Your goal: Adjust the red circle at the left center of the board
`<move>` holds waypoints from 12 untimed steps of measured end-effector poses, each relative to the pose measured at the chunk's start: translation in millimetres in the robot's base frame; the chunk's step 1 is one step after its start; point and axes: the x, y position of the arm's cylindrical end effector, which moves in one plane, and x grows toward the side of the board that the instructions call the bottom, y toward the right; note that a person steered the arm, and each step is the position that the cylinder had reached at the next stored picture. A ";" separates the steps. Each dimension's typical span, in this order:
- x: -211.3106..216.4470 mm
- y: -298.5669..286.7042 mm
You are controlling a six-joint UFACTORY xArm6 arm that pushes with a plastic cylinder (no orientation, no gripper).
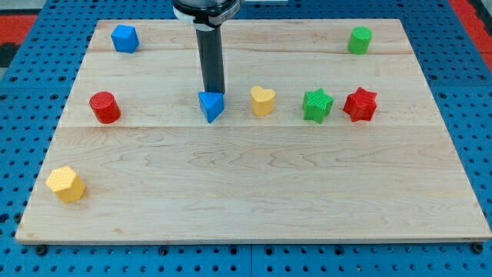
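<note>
Resting tip (214, 92): touching the blue triangle (211, 105) from the view's top.
Red circle (104, 107): worktop (246, 192) left centre, well apart from tip.
End effector: bare rod, holding nothing.

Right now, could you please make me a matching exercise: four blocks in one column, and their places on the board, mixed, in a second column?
Blocks:
1. red circle
2. green cylinder
3. yellow hexagon
4. blue triangle

Places:
A. the view's bottom left corner
B. left centre of the board
C. just below my tip, in the middle row
D. the view's top right corner

Pairs: 1-B, 2-D, 3-A, 4-C
</note>
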 end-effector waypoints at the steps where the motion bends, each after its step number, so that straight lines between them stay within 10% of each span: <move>1: -7.4 -39.5; 4: 139.0 -74.2; 6: 64.9 -166.2; 9: 15.2 -92.0; 12: -42.8 -168.7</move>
